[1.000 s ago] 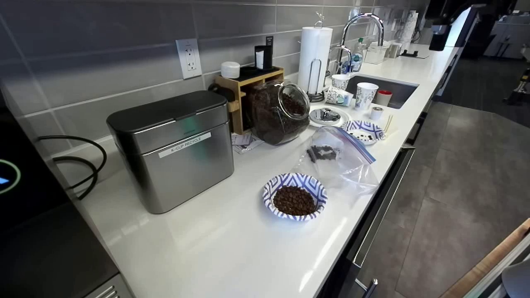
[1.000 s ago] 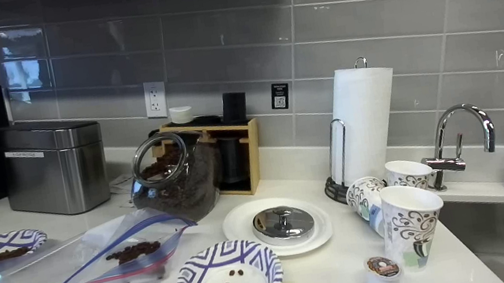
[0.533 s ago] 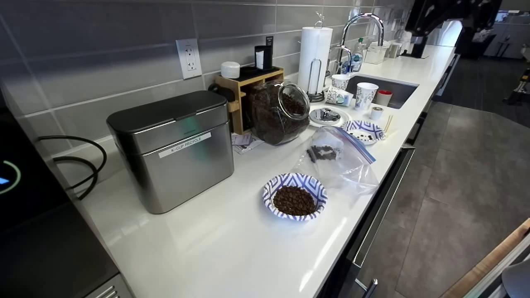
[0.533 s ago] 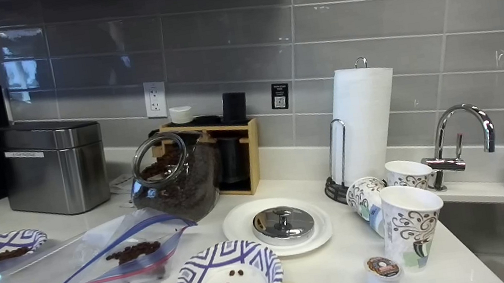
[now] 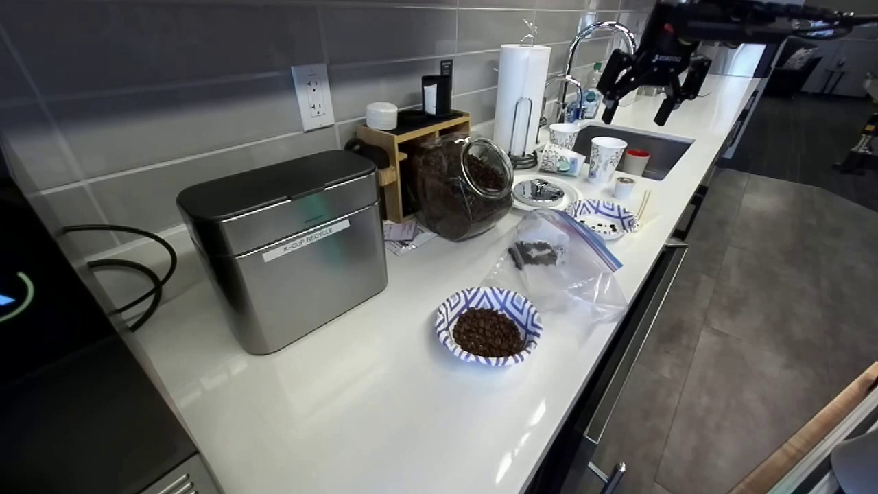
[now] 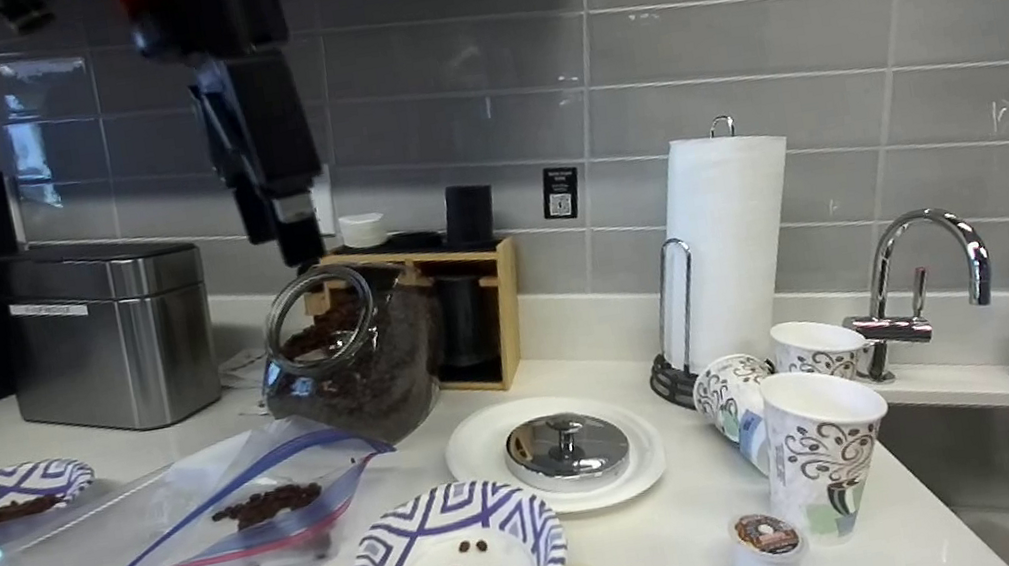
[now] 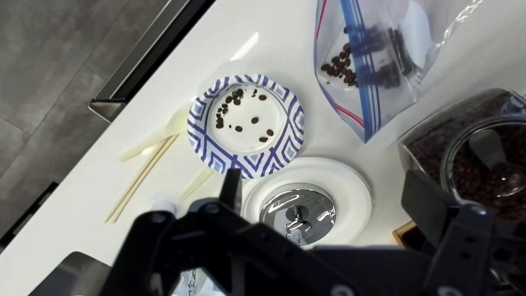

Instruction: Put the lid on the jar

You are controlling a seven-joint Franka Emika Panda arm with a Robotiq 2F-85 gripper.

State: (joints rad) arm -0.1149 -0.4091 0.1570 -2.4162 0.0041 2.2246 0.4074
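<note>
In an exterior view, a shiny lid rests on a plate, four o'clock from the glass jar. The gripper hangs spread wide.

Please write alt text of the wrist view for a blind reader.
The open, empty gripper faces a shiny round lid on a white plate. Nearby are a patterned bowl with scattered coffee beans, a plastic bag and an uncovered glass jar.

Lid mirror silver. Glass jar clear; coffee beans dark brown. Paper bowls white, blue-violet diamonds. Zip bag clear, striped blue and red.
</note>
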